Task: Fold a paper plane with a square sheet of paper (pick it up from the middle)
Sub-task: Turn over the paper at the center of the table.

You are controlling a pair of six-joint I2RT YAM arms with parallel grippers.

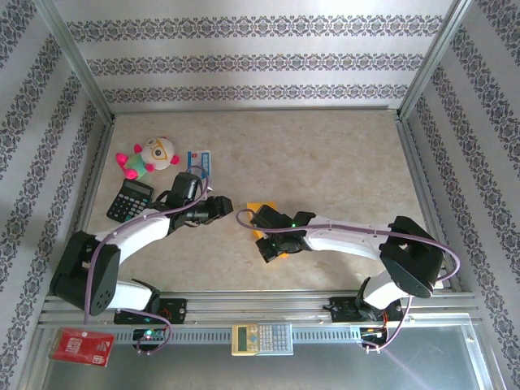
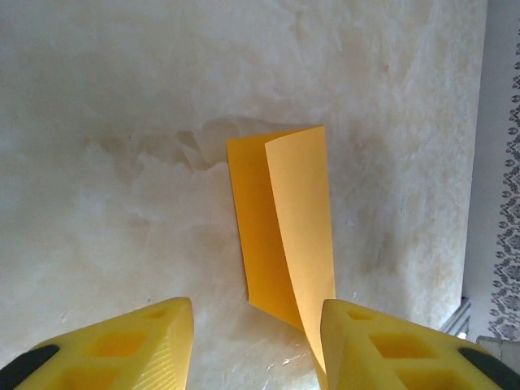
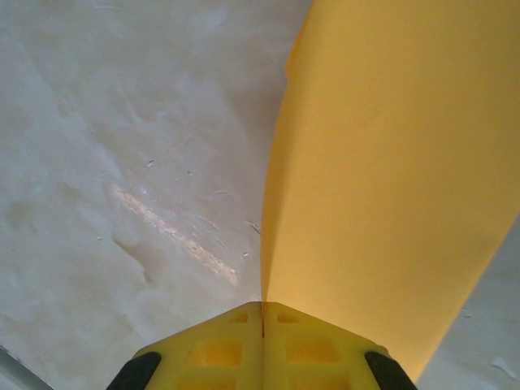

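The right gripper [image 3: 262,309] is closed on an edge of the square sheet of paper [image 3: 390,162], which sits near the middle of the table [image 2: 97,122] between the two arms, creased once with its halves sprung apart. The left gripper [image 2: 256,313] holds nothing, its jaws apart, and the loose flap lies just beside one finger. A single-point pinch may let the thin sheet pivot or slip and misalign the edges, and an advancing left finger could catch and crumple the flap.
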